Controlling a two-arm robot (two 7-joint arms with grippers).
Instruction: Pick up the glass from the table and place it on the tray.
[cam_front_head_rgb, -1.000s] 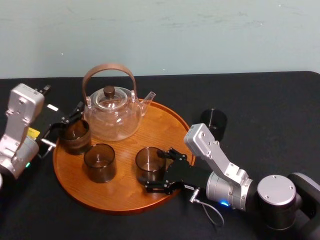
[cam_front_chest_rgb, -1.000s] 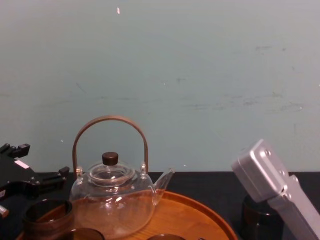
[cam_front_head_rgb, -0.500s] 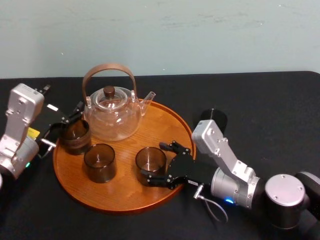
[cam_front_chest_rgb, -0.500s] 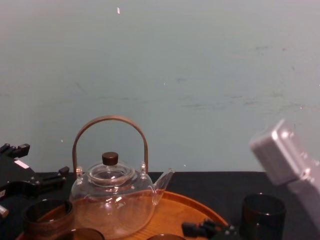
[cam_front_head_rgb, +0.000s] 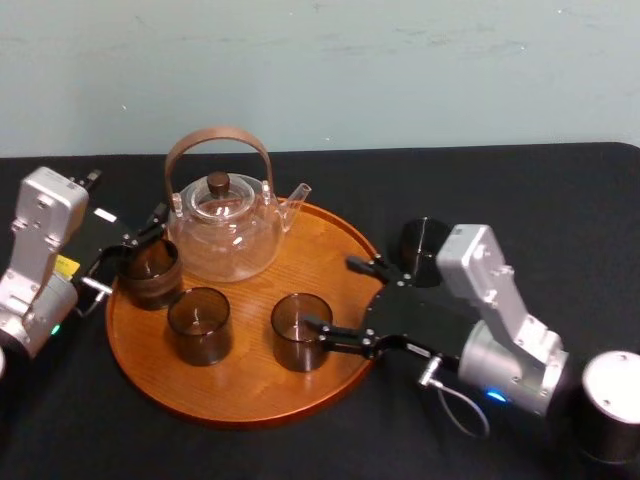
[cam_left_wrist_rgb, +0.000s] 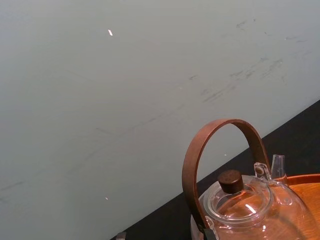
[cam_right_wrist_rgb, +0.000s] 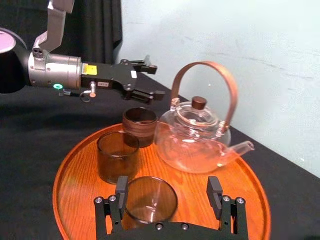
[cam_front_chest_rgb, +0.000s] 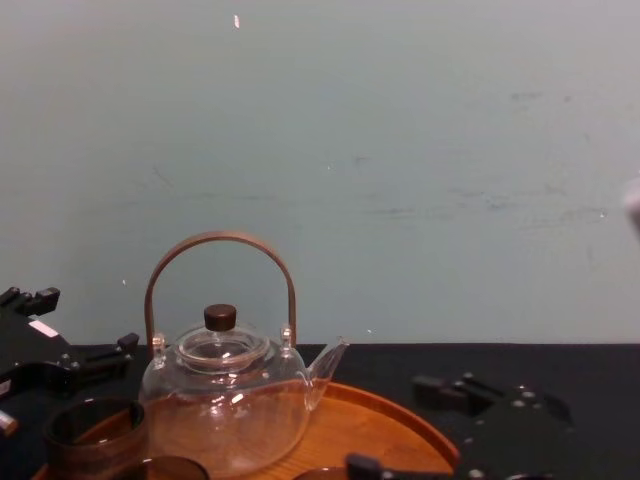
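three glasses (cam_front_head_rgb: 199, 325) stood on the tray (cam_front_head_rgb: 240, 395); a fourth glass (cam_front_head_rgb: 422, 240) waited on the table (cam_front_head_rgb: 560, 200) beside the tray's rim. my right gripper (cam_front_head_rgb: 330, 295) gaped empty there; left gripper (cam_right_wrist_rgb: 154, 79) idled open opposite.

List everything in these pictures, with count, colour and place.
table: one, black cloth, under everything
tray: one, round, orange-brown wood, left of the table's centre
teapot: one, clear glass with brown handle and lid knob, at the back of the tray
glasses on the tray: three, smoky brown; at the left edge, front middle, front right
glass on the table: one, dark, just right of the tray
wall: one, pale green, behind the table
left tool: one, black, open, by the tray's left edge near the left glass
right tool: one, black, open, at the tray's right edge beside the front right glass
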